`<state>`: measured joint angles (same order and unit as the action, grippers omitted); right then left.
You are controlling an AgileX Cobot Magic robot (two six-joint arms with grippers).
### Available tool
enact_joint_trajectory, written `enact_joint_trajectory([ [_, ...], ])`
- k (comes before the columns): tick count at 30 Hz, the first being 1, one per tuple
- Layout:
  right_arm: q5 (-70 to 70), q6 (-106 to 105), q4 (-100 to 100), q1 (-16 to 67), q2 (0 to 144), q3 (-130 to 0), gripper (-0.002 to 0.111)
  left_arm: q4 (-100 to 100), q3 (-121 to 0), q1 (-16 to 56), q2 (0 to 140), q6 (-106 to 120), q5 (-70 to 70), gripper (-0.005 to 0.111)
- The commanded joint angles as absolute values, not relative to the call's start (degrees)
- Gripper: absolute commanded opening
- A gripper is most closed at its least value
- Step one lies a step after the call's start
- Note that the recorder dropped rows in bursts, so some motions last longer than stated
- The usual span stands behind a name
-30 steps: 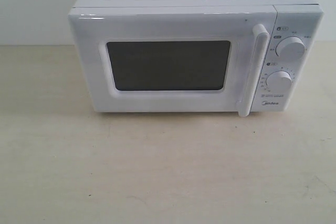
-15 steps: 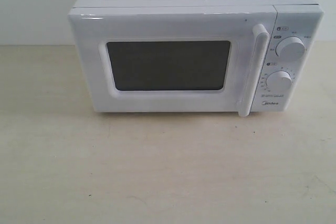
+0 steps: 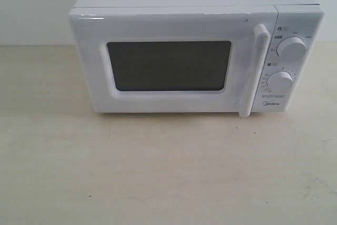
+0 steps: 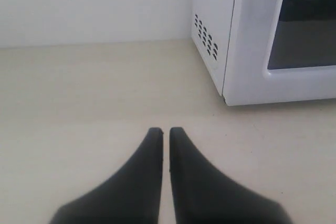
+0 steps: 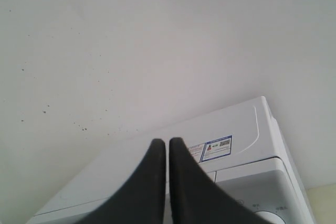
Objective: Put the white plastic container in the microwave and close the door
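The white microwave [image 3: 195,56] stands at the back of the table, and its door [image 3: 168,64] with the dark window and vertical bar handle [image 3: 254,69] is shut. No white plastic container shows in any view. Neither gripper appears in the exterior view. In the left wrist view my left gripper [image 4: 165,130] is shut and empty over the tabletop, off the microwave's [image 4: 268,35] vented side corner. My right gripper [image 5: 168,141] is shut and empty, held high and well short of the microwave.
The pale wooden tabletop [image 3: 158,172] stretches in front of the microwave and to its left. A plain white wall [image 5: 157,35] rises behind it. Two round dials [image 3: 290,48] sit on the control panel at the right.
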<state>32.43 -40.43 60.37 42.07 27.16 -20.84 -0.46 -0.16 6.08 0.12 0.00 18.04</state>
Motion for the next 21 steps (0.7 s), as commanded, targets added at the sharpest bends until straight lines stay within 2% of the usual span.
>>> enact_joint_trajectory([
  [1,32.74,-40.98,59.85,41.77,27.00,-20.50,0.000,-0.33,0.00,5.86,0.00,-0.84,18.41,0.004],
  [12,32.74,-40.98,59.85,41.77,27.00,-20.50,0.000,-0.73,0.00,1.17,0.00,-0.45,18.50,0.004],
  [21,32.74,-40.98,59.85,41.77,27.00,-20.50,0.000,-0.73,0.00,1.17,0.00,-0.45,18.23,0.004],
])
